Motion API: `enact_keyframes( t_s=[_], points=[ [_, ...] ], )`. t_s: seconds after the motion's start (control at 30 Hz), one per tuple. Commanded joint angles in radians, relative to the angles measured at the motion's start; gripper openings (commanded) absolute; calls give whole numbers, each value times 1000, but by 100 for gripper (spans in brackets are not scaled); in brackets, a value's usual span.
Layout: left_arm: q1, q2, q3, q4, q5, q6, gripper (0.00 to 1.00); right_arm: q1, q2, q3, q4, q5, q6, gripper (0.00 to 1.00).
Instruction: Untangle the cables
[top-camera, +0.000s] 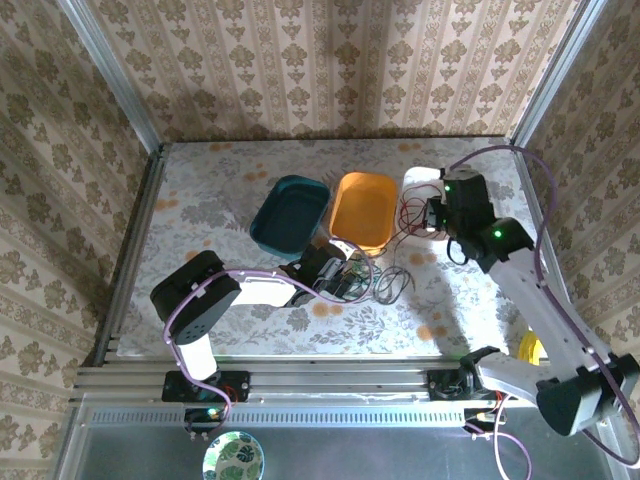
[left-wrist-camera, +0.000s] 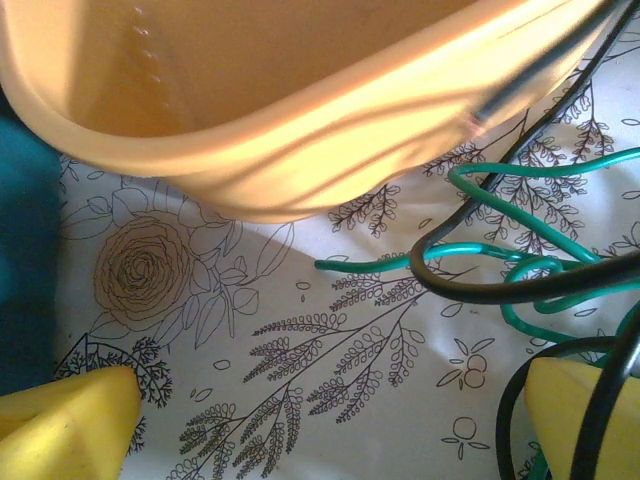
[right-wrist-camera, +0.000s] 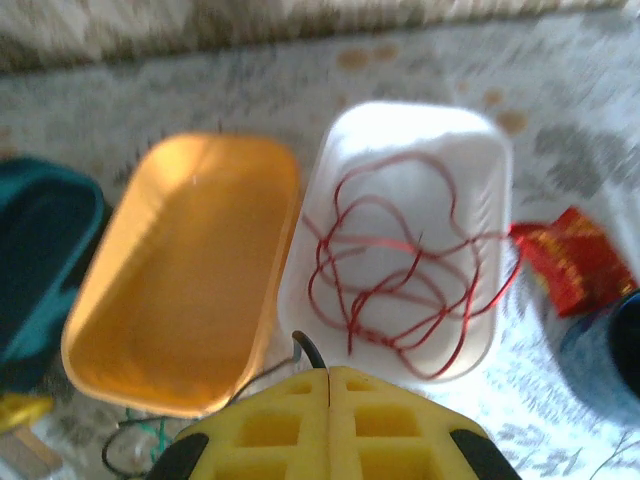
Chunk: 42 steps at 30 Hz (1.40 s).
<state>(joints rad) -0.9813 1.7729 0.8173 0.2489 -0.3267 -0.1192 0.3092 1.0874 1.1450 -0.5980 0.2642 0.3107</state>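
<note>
A red cable (right-wrist-camera: 400, 262) lies coiled in the white tray (right-wrist-camera: 490, 150). My right gripper (right-wrist-camera: 328, 375) hovers at the tray's near edge, its yellow fingers pressed together on a thin black cable (right-wrist-camera: 308, 347) that curls out of the seam. From above, that right gripper (top-camera: 432, 215) sits over the white tray (top-camera: 418, 180). A green cable (left-wrist-camera: 500, 250) and a black cable (left-wrist-camera: 520, 292) lie tangled on the floral cloth in front of the orange bin (left-wrist-camera: 280, 100). My left gripper (left-wrist-camera: 330, 420) is open low over the cloth; the black cable crosses its right finger.
A teal bin (top-camera: 290, 212) stands left of the orange bin (top-camera: 365, 205). A red packet (right-wrist-camera: 568, 262) and a blue object (right-wrist-camera: 610, 360) lie right of the white tray. The loose tangle (top-camera: 375, 282) spreads on the cloth beside my left gripper (top-camera: 343, 276).
</note>
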Motion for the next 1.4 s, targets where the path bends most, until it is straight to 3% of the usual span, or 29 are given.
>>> enact_keyframes(
  t_s=[0.0,0.43,0.6,1.03,1.37],
  points=[
    [-4,31,-13,-47,-4,5,100,-4,-68,21,103,105,-27,0],
    [-4,33,-21,-29,3,10,100,0,-93,72,179,-98,18,0],
    [-5,23,-30,-19,3,12,100,11,-38,67,220,-167,63,0],
    [-4,5,-31,-25,-7,9,100,15,275,83,437,-147,184,0],
    [-5,2,-27,-32,-3,12,100,0,482,78,420,73,212,0]
  ],
)
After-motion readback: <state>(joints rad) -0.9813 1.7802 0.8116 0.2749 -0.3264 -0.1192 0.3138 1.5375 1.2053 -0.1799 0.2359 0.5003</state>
